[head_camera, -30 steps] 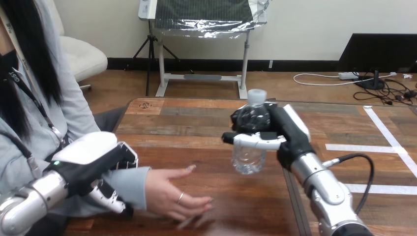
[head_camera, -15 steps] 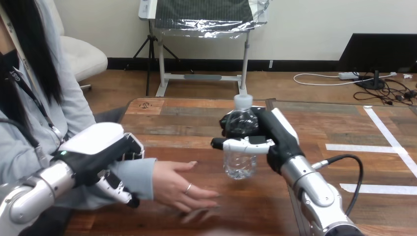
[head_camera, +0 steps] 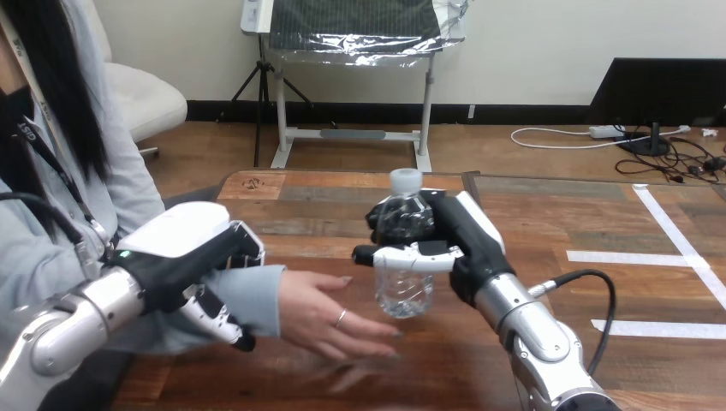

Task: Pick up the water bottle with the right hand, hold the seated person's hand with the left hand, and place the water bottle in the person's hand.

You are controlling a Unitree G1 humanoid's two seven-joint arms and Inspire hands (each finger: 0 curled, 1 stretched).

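- Water bottle (head_camera: 404,272): clear, with a white cap on top, upright, up in the air above the middle of the table.
- Right hand (head_camera: 458,244): wrapped round the top half of the bottle, immediately below the cap. Fingers and thumb curled tight on it. Silver arm coming in from the bottom right.
- Person's hand (head_camera: 330,321): just left of the bottle and a little lower, low over the table. Open, with fingers stretched out toward the bottle. Fingertips very near the bottle's bottom end; hard to tell if touching or not.
- Left hand (head_camera: 184,257): on the person's sleeve at the wrist, white back on top, fingers curled down round the far side of the sleeve. Silver arm coming in from the bottom left.
- Wooden table (head_camera: 325,205): brown planks, some light and some dark, under both hands and the bottle.
- White tape strips (head_camera: 629,257): flat on the table at the right, well apart from the bottle.
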